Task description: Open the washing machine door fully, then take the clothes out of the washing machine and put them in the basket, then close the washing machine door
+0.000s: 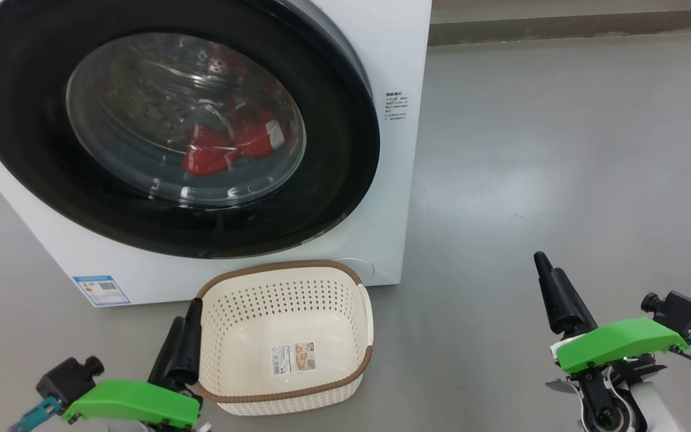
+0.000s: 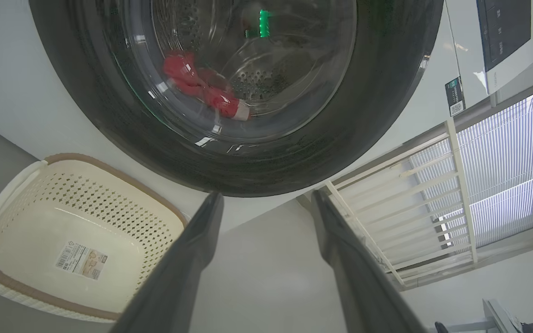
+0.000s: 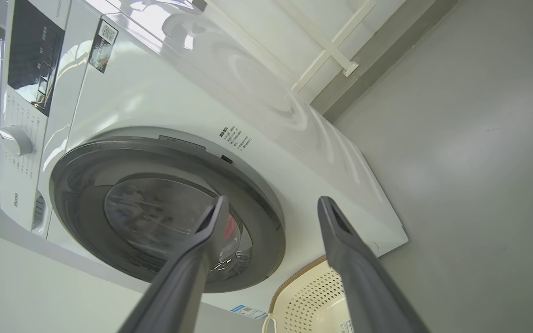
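The white washing machine [image 1: 393, 54] stands at the upper left with its black-rimmed round door [image 1: 333, 198] shut. Red clothes [image 1: 225, 144] lie inside behind the glass, also seen as red clothes [image 2: 201, 88] in the left wrist view. The cream basket [image 1: 288, 282] with a brown rim sits on the floor in front of the machine, holding only its paper label. My left gripper [image 1: 185, 324] is open at the basket's left rim. Low on the right, apart from everything, my right gripper [image 1: 552, 282] is open over the floor. The door [image 3: 266, 240] shows past the right fingers.
Grey floor [image 1: 561, 150] spreads to the right of the machine. A skirting edge [image 1: 561, 24] runs along the back wall. A white railing [image 2: 410, 194] and blinds stand beside the machine in the left wrist view.
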Available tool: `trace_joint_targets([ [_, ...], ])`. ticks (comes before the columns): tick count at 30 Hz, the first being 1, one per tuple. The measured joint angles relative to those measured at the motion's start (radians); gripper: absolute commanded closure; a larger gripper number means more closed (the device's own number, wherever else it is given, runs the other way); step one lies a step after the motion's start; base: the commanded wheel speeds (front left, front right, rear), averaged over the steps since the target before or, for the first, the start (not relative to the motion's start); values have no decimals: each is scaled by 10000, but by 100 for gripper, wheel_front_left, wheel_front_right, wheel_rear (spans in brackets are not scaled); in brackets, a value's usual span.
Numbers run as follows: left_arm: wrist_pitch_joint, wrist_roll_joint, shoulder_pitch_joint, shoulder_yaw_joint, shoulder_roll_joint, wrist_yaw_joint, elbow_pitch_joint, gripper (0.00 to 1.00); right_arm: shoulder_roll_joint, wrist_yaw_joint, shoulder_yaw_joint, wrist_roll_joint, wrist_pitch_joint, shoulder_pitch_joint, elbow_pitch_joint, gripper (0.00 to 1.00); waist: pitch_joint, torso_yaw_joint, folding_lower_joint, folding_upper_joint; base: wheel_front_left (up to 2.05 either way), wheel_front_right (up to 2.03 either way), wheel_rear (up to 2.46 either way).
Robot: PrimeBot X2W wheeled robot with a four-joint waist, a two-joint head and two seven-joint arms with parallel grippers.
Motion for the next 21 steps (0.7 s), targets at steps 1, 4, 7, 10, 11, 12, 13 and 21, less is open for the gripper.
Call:
trace_joint_targets([
  [1, -17, 228, -35, -6, -2, 0, 6, 0, -2, 0, 0, -134, -27, -43, -4, 0, -4, 2, 0, 0, 0, 0, 0],
  [4, -111, 648, -113, -4, -6, 0, 52, 0, -2, 0, 12, -612, -107, -58, 29, 0, -19, -5, 0, 0, 0, 0, 0],
  [7, -180, 1118, -118, -13, -13, 0, 109, 0, -2, 0, -2, -1160, -190, -66, 84, 0, -31, -6, 0, 0, 0, 0, 0],
  [10, -280, 1578, -176, -31, -17, 0, 140, 0, -2, 0, -21, -1772, -255, -119, 138, 0, -39, -6, 0, 0, 0, 0, 0],
  [11, -282, 1695, -229, -35, -19, 0, 146, 0, -2, 0, -23, -1925, -280, -156, 146, 0, -39, -6, 0, 0, 0, 0, 0],
  [12, -290, 1831, -294, -44, -19, 0, 146, 0, -2, 0, -27, -2073, -284, -207, 148, 0, -39, -8, -1, 0, 0, 0, 0],
  [13, -360, 2023, -358, -54, -19, 0, 142, 0, -2, 0, -27, -2290, -326, -267, 150, 0, -37, -11, 0, 0, 0, 0, 0],
  [21, -558, 2989, -550, -100, -23, 0, 111, 0, -4, 0, 27, -3196, -554, -309, 203, 0, -16, -49, 0, 0, 0, 0, 0],
])
